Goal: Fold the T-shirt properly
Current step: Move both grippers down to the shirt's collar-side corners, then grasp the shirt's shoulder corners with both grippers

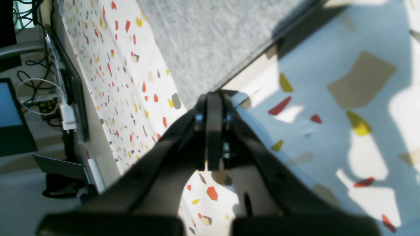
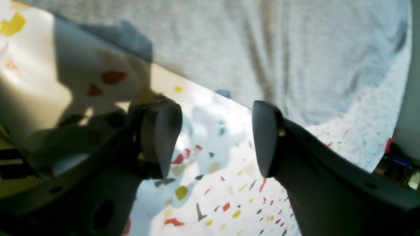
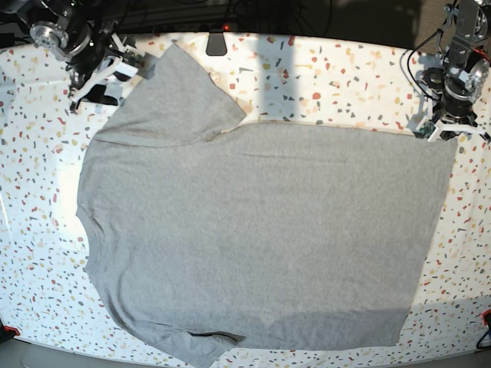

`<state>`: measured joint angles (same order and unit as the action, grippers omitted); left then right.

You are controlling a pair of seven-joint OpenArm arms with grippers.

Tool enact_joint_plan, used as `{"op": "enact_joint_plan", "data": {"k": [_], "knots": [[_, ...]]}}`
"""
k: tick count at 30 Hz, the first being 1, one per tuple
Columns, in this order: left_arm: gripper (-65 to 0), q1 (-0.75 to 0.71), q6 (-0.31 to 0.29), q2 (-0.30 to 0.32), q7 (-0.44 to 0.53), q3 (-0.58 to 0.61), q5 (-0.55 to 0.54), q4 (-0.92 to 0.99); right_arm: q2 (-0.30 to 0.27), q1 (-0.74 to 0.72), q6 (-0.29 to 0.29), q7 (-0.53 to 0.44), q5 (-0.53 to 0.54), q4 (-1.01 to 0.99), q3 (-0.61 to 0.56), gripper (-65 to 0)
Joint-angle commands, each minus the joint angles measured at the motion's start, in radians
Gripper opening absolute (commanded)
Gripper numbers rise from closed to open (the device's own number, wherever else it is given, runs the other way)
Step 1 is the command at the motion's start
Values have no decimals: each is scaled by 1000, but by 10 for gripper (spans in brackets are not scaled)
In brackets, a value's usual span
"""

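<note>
While the T-shirt lay flat on the counter, my right claw stood wide and empty, my left claw pinched shut on its hem corner; I judged matched sleeve grips best

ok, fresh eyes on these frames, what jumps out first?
The big grey T-shirt, spread plain side up over most of the speckled terrazzo table. Both arms sit at the far corners: the right gripper open by the upper sleeve, the left gripper shut on the hem corner, holding the cloth.
</note>
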<state>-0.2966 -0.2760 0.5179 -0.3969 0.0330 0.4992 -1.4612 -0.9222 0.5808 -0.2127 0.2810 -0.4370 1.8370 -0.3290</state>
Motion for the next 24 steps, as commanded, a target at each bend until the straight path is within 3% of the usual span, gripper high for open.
{"op": "enact_joint_plan", "data": {"k": [1,10,15,20,24], "knots": [[-650,-8,-23,12,-29,-3,-11,1,-8,-19,3,0,-10,-8,-10,-276],[-650,-8,-23,12,-29,-3,-11,1,87,-182,-6,-3,-33,-95,-108,-277],[-650,-8,-23,12,-29,-3,-11,1,116,-212,-77,14,-32,-95,-141,-278],[-650,-8,-23,12,-29,-3,-11,1,150,-212,-161,83,-32,-94,-141,-398],[-650,-8,-23,12,-29,-3,-11,1,149,-212,-249,114,-32,-94,-141,-422]]}}
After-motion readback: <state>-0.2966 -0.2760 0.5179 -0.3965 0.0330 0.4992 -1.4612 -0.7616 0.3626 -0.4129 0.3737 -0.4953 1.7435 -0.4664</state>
